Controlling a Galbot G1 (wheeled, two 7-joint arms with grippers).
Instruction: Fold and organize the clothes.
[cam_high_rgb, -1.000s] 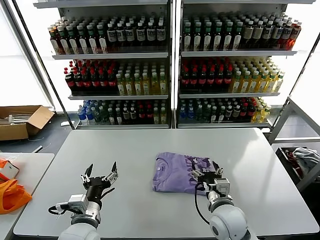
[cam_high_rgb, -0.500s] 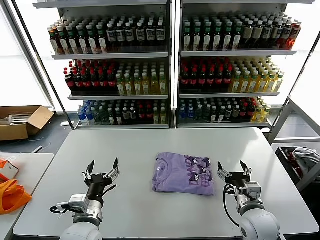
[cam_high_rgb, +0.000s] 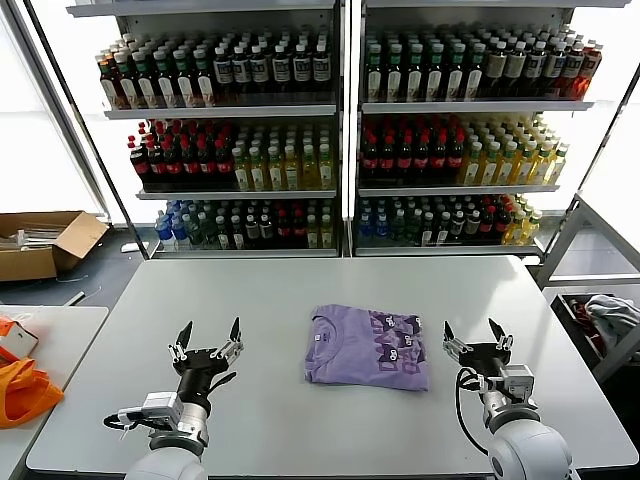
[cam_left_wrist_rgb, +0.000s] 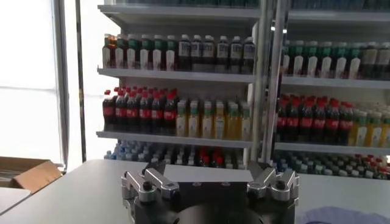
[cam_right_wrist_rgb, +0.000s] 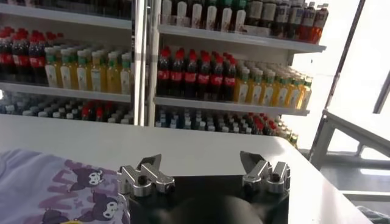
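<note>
T-shirt: lavender T-shirt (cam_high_rgb: 366, 347), folded into a compact rectangle, lies flat on the surface (cam_high_rgb: 300, 290) between the two claws, nearer the right one, printed side up with dark purple-and-white lettering showing.
Right claw: right claw (cam_high_rgb: 476, 340) sits just beside the shirt's edge, apart from the cloth, fingers spread wide and holding nothing; its wrist view shows the shirt's cartoon print (cam_right_wrist_rgb: 73, 192) close alongside.
Left claw: left claw (cam_high_rgb: 208, 341) hovers well above bare surface, well apart from the shirt on the far side from the right claw, fingers likewise spread and empty.
Backdrop: beyond both claws stand shelves of bottled drinks (cam_high_rgb: 340, 130), rows of red, yellow, green and dark bottles.
Sidelines: cardboard box (cam_high_rgb: 45, 243) on the floor and an orange bag (cam_high_rgb: 25, 392) on a neighbouring surface, both outward of the left claw.
</note>
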